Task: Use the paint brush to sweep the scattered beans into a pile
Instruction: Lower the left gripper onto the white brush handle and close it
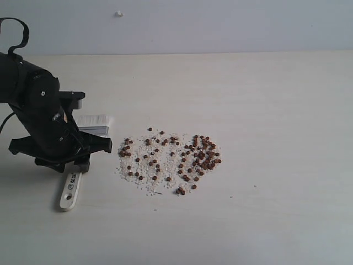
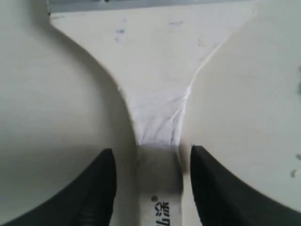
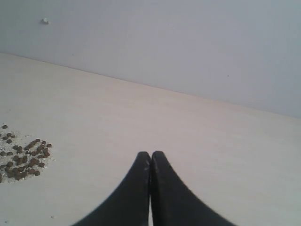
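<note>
The beans [image 1: 171,157] lie spread in a loose patch mid-table, mixed with whitish crumbs and densest at its right side [image 1: 205,154]. No compact pile shows. The paint brush [image 1: 70,194] lies flat to the left of the patch, its off-white bristles [image 1: 95,121] toward the back. My left gripper [image 1: 74,164] is low over the brush and open. In the left wrist view the narrow handle [image 2: 157,188] runs between the two fingers without touching either. My right gripper [image 3: 151,154] is shut on nothing above bare table, with the beans [image 3: 26,157] off to one side.
The pale table [image 1: 276,110] meets a grey wall at the back. A small white speck [image 1: 118,14] sits on the wall. The left arm's black body [image 1: 38,110] and its cable [image 1: 16,33] fill the left edge.
</note>
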`<state>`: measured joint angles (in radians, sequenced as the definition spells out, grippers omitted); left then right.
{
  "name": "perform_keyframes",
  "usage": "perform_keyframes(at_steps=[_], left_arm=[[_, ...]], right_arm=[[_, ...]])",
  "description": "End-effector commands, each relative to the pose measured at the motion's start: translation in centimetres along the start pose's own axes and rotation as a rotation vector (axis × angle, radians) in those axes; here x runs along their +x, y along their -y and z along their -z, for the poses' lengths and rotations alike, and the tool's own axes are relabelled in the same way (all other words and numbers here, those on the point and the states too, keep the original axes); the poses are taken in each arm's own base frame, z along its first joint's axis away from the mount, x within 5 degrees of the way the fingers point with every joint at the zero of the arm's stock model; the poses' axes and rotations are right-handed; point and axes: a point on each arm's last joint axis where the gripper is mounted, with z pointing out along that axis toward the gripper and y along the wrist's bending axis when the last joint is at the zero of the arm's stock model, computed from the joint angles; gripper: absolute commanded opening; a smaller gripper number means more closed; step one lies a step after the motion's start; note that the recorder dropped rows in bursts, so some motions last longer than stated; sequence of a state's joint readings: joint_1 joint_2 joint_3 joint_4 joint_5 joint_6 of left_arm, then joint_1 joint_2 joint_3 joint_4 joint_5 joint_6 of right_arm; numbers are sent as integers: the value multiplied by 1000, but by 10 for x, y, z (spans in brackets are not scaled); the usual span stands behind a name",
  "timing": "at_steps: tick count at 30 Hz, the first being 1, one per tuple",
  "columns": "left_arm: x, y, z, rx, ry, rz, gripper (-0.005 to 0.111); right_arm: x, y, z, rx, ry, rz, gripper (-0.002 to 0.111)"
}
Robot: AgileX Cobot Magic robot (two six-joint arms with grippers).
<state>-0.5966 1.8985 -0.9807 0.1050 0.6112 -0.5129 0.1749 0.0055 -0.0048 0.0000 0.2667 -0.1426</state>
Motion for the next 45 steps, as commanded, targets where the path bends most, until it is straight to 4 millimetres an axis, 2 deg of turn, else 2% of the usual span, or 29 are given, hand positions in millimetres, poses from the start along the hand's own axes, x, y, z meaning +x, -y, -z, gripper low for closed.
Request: perform_keyframes(at_steps=[1, 28, 39, 42, 43, 44, 45], left_arm=[[1, 1, 0, 3, -7, 3, 47], [4, 1, 0, -1, -28, 3, 47], [10, -1, -7, 14, -9, -2, 47], [10, -1, -7, 14, -9, 0, 37], [10, -1, -7, 14, -9, -6, 29], [10, -1, -7, 13, -11, -44, 9], [10, -1, -7, 14, -11, -79, 0]], right_arm=[[1, 0, 0, 2, 10, 2, 0], [1, 0, 0, 2, 10, 2, 0], [1, 0, 0, 2, 10, 2, 0], [1, 0, 0, 2, 10, 2, 0], [1, 0, 0, 2, 10, 2, 0], [1, 0, 0, 2, 10, 2, 0], [1, 0, 0, 2, 10, 2, 0]])
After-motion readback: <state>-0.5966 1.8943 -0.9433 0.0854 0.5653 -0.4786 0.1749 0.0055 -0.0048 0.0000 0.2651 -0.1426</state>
